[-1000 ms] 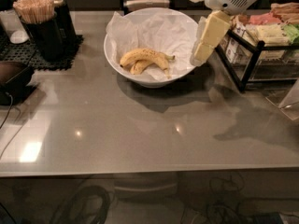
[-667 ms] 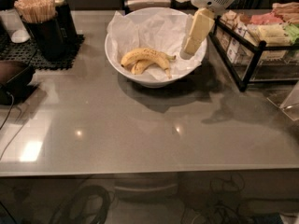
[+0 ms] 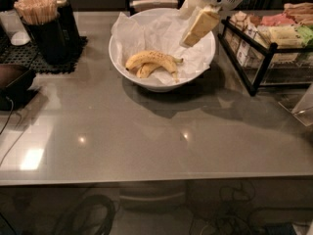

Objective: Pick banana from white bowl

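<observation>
The white bowl (image 3: 146,83) stands at the back middle of the grey counter, lined with white paper. Two bananas lie in it, left of centre. The banana (image 3: 152,58) is the longer, speckled one, curved over the top with its stem to the right. A shorter banana (image 3: 145,71) lies tucked under it. My gripper (image 3: 191,38), cream-coloured below a white wrist, hangs over the right half of the bowl, pointing down and left. It is above and to the right of the banana and apart from it, holding nothing I can see.
A black wire rack (image 3: 254,58) of snack packets stands just right of the bowl. A black holder of wooden sticks (image 3: 41,26) sits on a black mat at the back left. A dark object (image 3: 12,84) with a cable lies at the left edge.
My gripper has moved left, from the gap between the bowl's right rim and the rack to a place over the bowl's inside. The bananas have not moved.
</observation>
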Controlling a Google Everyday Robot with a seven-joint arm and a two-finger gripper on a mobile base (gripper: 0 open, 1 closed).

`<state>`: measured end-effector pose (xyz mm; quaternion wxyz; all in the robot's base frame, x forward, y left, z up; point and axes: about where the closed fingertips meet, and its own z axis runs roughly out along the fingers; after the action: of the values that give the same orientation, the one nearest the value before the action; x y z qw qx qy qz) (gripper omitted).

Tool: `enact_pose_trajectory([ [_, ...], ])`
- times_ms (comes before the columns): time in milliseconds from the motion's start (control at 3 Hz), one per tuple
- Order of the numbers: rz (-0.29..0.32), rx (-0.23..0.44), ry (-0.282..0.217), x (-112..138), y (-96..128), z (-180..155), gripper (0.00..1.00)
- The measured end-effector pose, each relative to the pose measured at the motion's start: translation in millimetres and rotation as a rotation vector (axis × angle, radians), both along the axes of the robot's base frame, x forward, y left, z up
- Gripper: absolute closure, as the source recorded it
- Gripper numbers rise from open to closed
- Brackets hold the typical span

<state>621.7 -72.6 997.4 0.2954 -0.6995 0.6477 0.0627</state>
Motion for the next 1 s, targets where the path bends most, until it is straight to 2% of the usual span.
enact_pose_trajectory([
  [333,-0.032,0.045,0.007,10,-5,-16,0.30],
  [667,-0.016,0.073,0.037,31,6,-43,0.13],
  [1000,0.031,0.082,0.085,50,27,-74,0.21],
])
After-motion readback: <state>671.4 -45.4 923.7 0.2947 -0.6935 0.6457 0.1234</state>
